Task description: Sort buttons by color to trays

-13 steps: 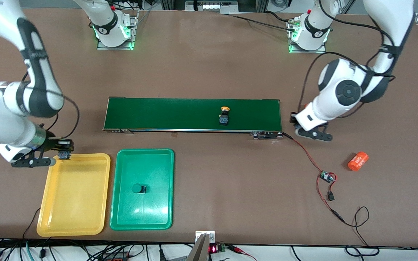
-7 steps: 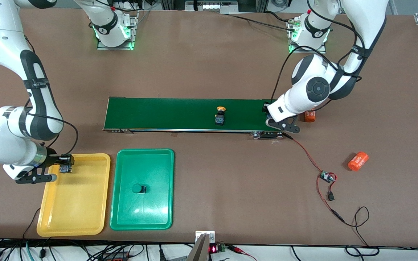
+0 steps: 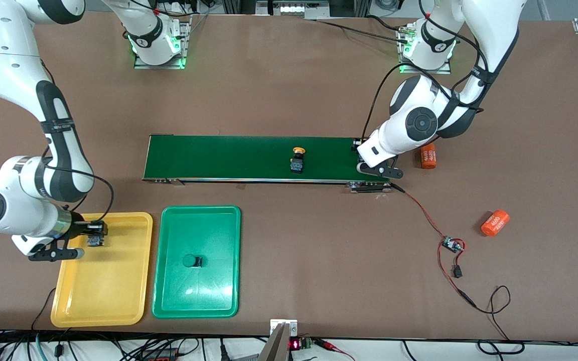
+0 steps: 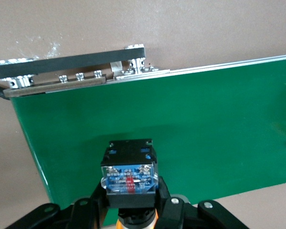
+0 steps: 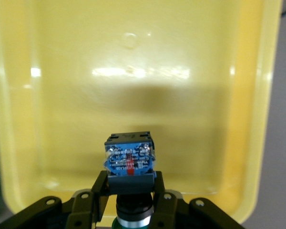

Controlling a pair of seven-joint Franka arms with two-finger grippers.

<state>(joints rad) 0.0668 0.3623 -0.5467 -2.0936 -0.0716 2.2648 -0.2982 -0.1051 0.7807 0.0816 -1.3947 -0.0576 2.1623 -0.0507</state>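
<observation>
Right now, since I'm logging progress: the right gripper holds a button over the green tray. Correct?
Not quite. The right gripper does hold a button, but over the yellow tray, not the green one. The right wrist view shows it.

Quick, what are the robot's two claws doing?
Left gripper: shut on a button, over the conveyor belt.
Right gripper: shut on a button, over the yellow tray.

White arms [image 3: 28, 95], black joints, green-lit bases [image 3: 158, 47], black cables.

looks like a robotics lab: two bolted-down arms, mini conveyor belt [image 3: 266, 158], loose wires [image 3: 449, 260] across a brown table [image 3: 289, 80]
</observation>
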